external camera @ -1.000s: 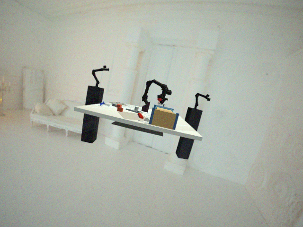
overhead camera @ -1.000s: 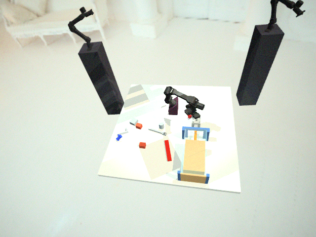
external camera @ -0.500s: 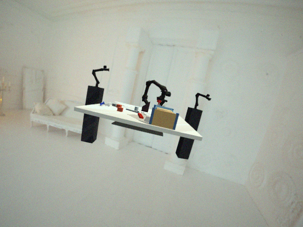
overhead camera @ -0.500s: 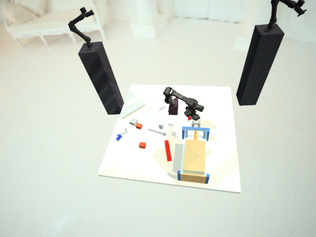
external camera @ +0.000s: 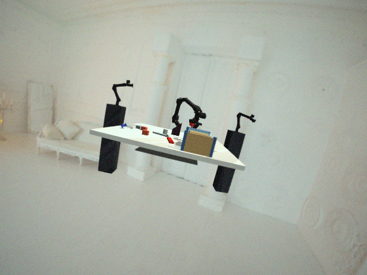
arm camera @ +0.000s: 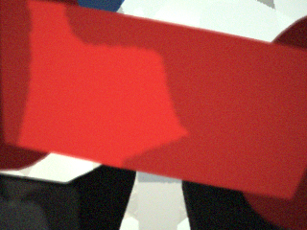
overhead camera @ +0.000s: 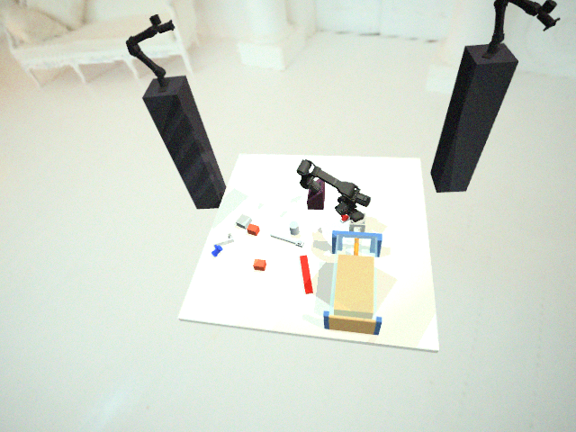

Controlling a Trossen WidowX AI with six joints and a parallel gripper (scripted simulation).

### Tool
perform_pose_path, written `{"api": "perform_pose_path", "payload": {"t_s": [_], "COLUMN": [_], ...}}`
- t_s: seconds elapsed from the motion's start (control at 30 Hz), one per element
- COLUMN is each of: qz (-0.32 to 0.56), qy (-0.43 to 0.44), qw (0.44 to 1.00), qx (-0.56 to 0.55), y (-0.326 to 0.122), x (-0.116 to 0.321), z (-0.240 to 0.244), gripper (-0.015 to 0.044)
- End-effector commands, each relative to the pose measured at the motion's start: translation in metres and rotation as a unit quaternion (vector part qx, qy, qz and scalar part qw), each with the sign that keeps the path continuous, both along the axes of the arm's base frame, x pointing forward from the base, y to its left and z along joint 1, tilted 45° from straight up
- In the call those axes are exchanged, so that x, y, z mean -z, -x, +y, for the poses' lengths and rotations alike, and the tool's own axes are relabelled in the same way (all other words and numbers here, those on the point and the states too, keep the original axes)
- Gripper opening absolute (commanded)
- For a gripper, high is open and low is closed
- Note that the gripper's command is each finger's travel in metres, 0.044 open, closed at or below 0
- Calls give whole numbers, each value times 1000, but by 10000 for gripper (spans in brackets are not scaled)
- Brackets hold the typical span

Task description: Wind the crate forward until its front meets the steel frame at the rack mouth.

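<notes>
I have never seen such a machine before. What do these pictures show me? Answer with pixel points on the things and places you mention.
A black jointed robot arm [overhead camera: 328, 175] [external camera: 187, 102] stands at a white table [overhead camera: 223, 297] [external camera: 166, 148]. One picture looks down from above, one from the side, one from the wrist. Its jaws are closed on a red-handled tool [overhead camera: 345, 217] [external camera: 191, 125] [arm camera: 106, 96], near the winch [overhead camera: 357, 225]. On the table: a tan crate [overhead camera: 354, 283] in a blue-framed guard, a long red bar [overhead camera: 306, 274] [external camera: 170, 140] and two orange-red blocks.
</notes>
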State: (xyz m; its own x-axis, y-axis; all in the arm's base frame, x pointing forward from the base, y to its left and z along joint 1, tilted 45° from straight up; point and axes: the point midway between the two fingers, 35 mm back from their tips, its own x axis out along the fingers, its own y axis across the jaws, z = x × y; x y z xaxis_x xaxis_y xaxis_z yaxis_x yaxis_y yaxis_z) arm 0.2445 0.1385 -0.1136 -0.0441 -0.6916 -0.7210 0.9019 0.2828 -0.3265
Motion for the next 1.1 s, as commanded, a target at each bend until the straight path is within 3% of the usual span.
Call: {"api": "perform_pose_path", "payload": {"t_s": [0.0, 1.07], "qz": [0, 0], "qy": [-1, -1], "qw": [1000, 1000], "qx": [-4, -5], "y": [0, -2], "x": [0, -6], "z": [0, 10], "gripper": [0, 0]}}
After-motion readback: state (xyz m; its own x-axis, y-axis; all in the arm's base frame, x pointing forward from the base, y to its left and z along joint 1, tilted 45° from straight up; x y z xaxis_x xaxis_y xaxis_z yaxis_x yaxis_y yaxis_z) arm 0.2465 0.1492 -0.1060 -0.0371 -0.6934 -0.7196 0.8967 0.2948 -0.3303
